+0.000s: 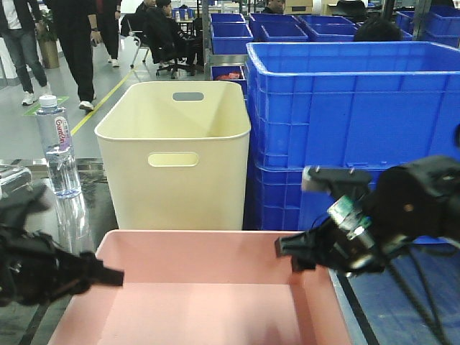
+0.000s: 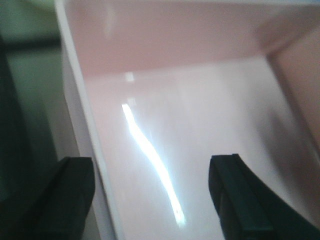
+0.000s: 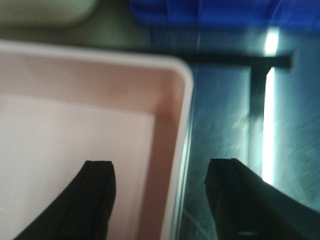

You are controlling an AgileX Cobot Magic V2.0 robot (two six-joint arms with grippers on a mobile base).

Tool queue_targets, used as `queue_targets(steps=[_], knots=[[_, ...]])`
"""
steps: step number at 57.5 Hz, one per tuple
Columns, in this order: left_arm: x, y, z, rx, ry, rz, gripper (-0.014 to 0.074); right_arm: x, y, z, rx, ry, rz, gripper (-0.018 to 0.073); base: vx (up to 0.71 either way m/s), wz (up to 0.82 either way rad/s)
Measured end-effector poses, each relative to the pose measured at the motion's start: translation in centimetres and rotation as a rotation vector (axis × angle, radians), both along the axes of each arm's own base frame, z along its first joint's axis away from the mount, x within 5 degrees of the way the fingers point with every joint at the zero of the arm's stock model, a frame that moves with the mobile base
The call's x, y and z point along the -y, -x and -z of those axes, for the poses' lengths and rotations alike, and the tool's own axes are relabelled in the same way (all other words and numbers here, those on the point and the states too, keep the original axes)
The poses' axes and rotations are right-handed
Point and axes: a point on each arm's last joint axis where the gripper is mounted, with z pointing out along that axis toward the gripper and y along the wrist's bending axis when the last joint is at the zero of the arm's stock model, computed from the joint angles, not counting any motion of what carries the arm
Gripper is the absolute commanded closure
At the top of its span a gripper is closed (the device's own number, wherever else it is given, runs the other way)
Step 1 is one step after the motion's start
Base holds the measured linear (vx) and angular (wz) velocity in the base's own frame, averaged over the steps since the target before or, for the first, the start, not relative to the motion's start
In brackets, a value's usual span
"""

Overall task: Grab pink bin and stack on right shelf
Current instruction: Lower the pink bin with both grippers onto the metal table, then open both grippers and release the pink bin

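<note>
- The wide, shallow pale-pink plastic bin (image 1: 208, 309) sits at the near edge of the scene, empty, directly in front of a taller cream plastic tub with slot handles (image 1: 176, 154).
- The dark grey, glossy surface marked with black tape lines (image 3: 230, 115) runs along the bin's right side and reflects a bright strip of light.
- The left gripper (image 2: 155, 200) is spread wide astride the bin's left wall, with one finger outside and one over the floor inside.
- The right gripper (image 3: 167, 200) is also spread wide astride the right wall near the far corner. Whether its fingers touch the wall cannot be told.
- Stacked ribbed blue plastic crates (image 1: 352, 129) stand to the right of the cream tub.
- A clear plastic water bottle (image 1: 59, 147) stands upright to the left on a shiny top.
- Behind lies a hall with a grey floor (image 1: 43, 115). People walk or sit there, and more blue crates are on racks.
</note>
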Motion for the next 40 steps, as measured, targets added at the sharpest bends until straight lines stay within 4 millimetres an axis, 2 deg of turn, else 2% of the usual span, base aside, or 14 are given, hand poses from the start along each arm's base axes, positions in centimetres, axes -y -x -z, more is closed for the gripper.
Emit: queue_targets(steps=[7, 12, 15, 19, 21, 22, 26, 30, 40], knots=[[-0.7, 1.3, -2.6, 0.152, -0.028, -0.036, 0.0045, 1.0, 2.0, -3.5, 0.117, -0.013, 0.0, 0.0145, 0.0, 0.0], [-1.2, 3.0, -4.6, 0.255, -0.045, -0.05, 0.0124, 1.8, 3.9, -5.5, 0.191, -0.036, -0.001, 0.0238, 0.0, 0.0], [-1.5, 4.0, -5.3, 0.308, -0.051, -0.061, 0.0184, 2.1, 5.0, -6.1, 0.232, -0.052, -0.004, 0.0316, 0.0, 0.0], [-2.0, 5.5, -5.6, 0.382, -0.064, -0.084, 0.0284, 2.6, 6.2, -6.2, 0.271, -0.066, -0.009, 0.0414, 0.0, 0.0], [-2.3, 6.6, -5.7, 0.432, -0.067, -0.111, 0.036, 2.8, 6.9, -6.1, 0.281, -0.073, -0.011, 0.0468, 0.0, 0.0], [-2.5, 6.8, -5.6, 0.445, -0.067, -0.119, 0.0371, 2.9, 7.2, -5.9, 0.28, -0.075, -0.011, 0.0486, 0.0, 0.0], [-3.0, 8.2, -5.2, 0.503, -0.069, -0.166, 0.0505, 3.1, 7.7, -5.3, 0.267, -0.079, -0.011, 0.057, 0.0, 0.0], [-3.5, 9.4, -5.0, 0.55, -0.065, -0.2, 0.0608, 3.1, 8.0, -4.9, 0.254, -0.083, -0.011, 0.0573, 0.0, 0.0], [-3.9, 11.5, -5.1, 0.608, -0.053, -0.216, 0.0606, 3.2, 8.3, -4.7, 0.216, -0.083, -0.005, 0.0572, 0.0, 0.0]])
